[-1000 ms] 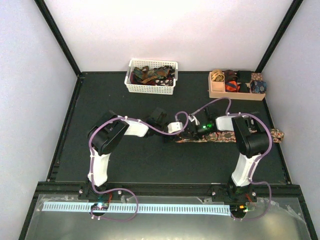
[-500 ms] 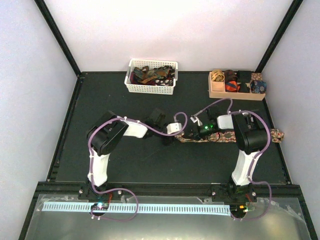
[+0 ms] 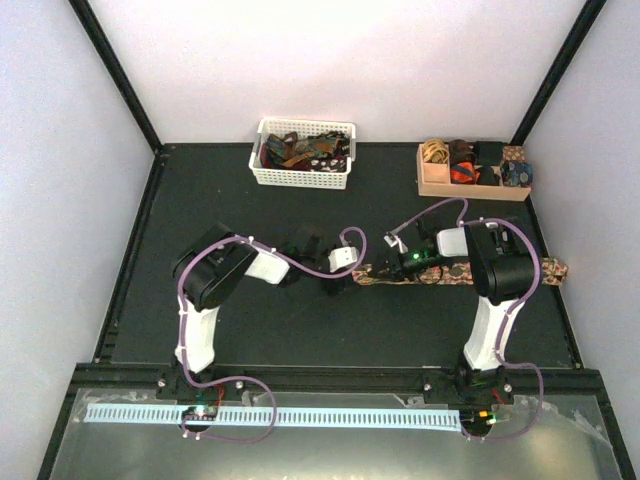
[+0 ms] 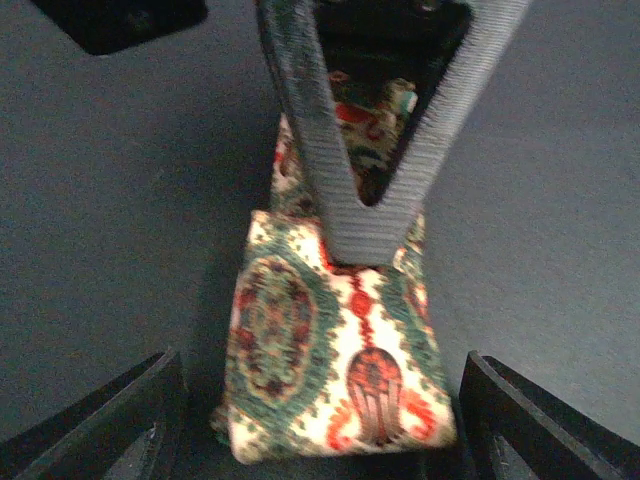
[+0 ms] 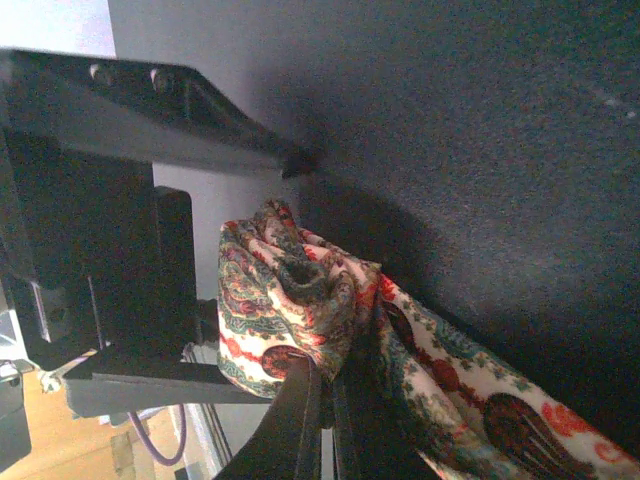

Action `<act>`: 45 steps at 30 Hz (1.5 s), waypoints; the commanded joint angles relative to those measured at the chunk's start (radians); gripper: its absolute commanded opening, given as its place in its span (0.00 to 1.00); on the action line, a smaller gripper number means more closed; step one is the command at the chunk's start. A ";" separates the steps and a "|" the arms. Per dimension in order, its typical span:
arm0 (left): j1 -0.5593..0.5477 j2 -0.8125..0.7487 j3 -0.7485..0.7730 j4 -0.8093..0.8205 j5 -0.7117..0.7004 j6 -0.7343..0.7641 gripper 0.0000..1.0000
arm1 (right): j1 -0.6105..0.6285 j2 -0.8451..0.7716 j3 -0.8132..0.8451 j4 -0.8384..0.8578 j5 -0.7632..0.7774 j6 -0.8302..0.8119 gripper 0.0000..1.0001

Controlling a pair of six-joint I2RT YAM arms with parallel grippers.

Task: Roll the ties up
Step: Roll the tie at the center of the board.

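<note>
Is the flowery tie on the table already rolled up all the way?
No: in the top view most of the floral tie lies stretched out flat across the black table, reaching toward its right edge.

Lab robot cell: white panels (image 3: 330, 60), black frame (image 3: 115, 75), dark tabletop (image 3: 330, 320).

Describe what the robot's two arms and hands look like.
The left arm and right arm match: white link shells between bulky black joint housings, each trailed by a looping purple cable. A small green light glows by the right wrist. The right hand has grey, finely ribbed fingers tapering toward the tips; the left hand has fingers that look dark.
</note>
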 commanded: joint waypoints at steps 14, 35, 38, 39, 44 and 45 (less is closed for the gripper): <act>-0.033 0.075 0.154 -0.352 -0.130 0.090 0.65 | -0.017 0.002 -0.003 -0.016 0.051 -0.004 0.01; 0.034 -0.076 0.059 -0.341 -0.121 0.090 0.68 | 0.000 0.064 0.012 -0.016 0.044 -0.031 0.01; 0.060 -0.134 0.027 -0.252 -0.096 0.017 0.88 | -0.001 0.083 0.011 -0.016 0.058 -0.040 0.01; 0.067 -0.154 0.028 -0.246 -0.097 -0.007 0.97 | -0.002 0.082 0.011 -0.017 0.062 -0.043 0.01; 0.144 -0.274 0.020 -0.206 -0.058 -0.096 0.99 | -0.002 0.081 0.021 -0.032 0.085 -0.055 0.01; 0.157 -0.297 0.026 -0.208 -0.055 -0.122 0.99 | -0.001 0.081 0.024 -0.034 0.089 -0.057 0.01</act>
